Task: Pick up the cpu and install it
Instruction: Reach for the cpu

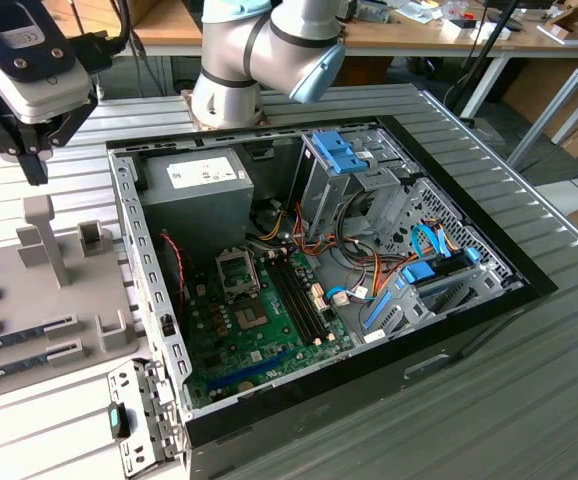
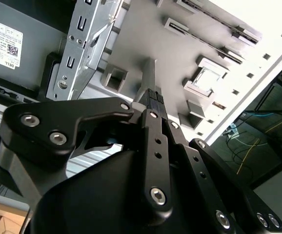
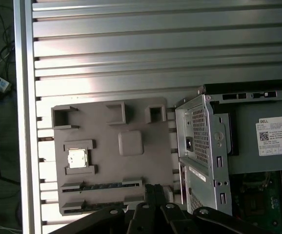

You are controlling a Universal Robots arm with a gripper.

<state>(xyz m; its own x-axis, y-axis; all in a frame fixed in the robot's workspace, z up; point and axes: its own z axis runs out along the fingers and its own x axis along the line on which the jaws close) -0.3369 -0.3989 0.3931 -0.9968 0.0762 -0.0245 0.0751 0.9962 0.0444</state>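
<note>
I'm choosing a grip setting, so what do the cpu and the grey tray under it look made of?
The cpu: bright silver-grey top glaring under the light, likely bare metal. The grey tray: matte, even colour, blocky moulded pockets, probably plastic, though the look leaves it open.

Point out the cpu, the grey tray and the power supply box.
Small square silver-topped cpu (image 3: 77, 158), first wrist view, middle of its metal top.
Flat grey plastic tray (image 3: 107, 166), first wrist view, bare floor.
Grey metal power supply box (image 1: 194, 215), exterior view, bare face.
</note>
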